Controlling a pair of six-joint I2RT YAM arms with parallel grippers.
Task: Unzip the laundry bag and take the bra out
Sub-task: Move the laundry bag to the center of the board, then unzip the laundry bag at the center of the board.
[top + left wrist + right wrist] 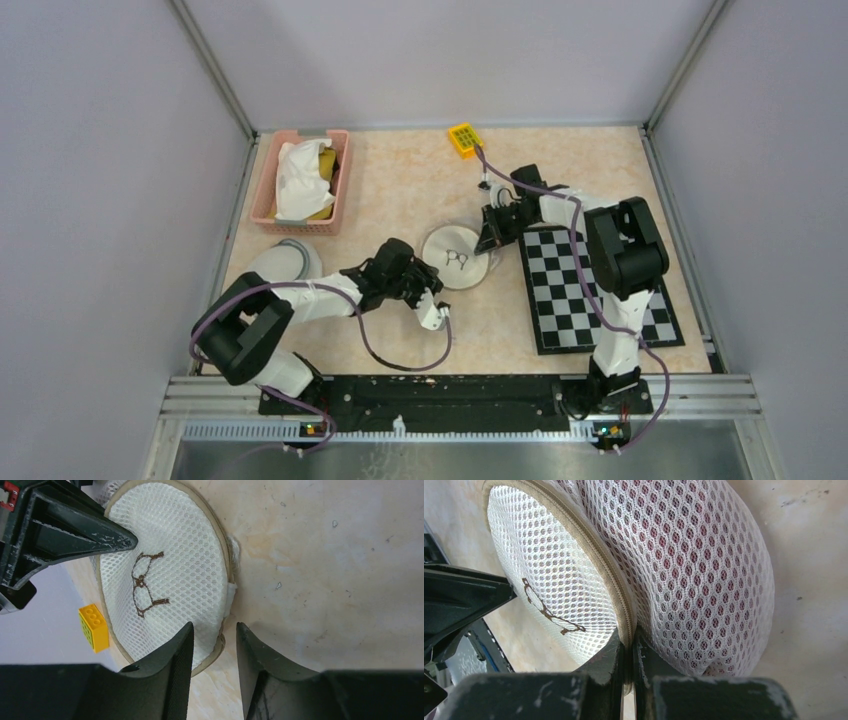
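Observation:
The laundry bag (456,258) is a round white mesh pouch with a beige zipper rim and a brown embroidered bra outline, lying mid-table. It also shows in the left wrist view (165,575) and the right wrist view (684,565). A dark red garment shows through the mesh in the right wrist view. My right gripper (630,642) is shut on the bag's beige zipper rim (609,585) at its right edge (492,240). My left gripper (214,632) is open at the bag's near left edge (436,305), one finger over the mesh, holding nothing.
A pink basket (262,200) with white and yellow cloth stands at the back left. A yellow toy brick (464,139) lies at the back. A black-and-white checkerboard mat (590,290) lies on the right. A grey-white round object (285,262) sits near the left arm.

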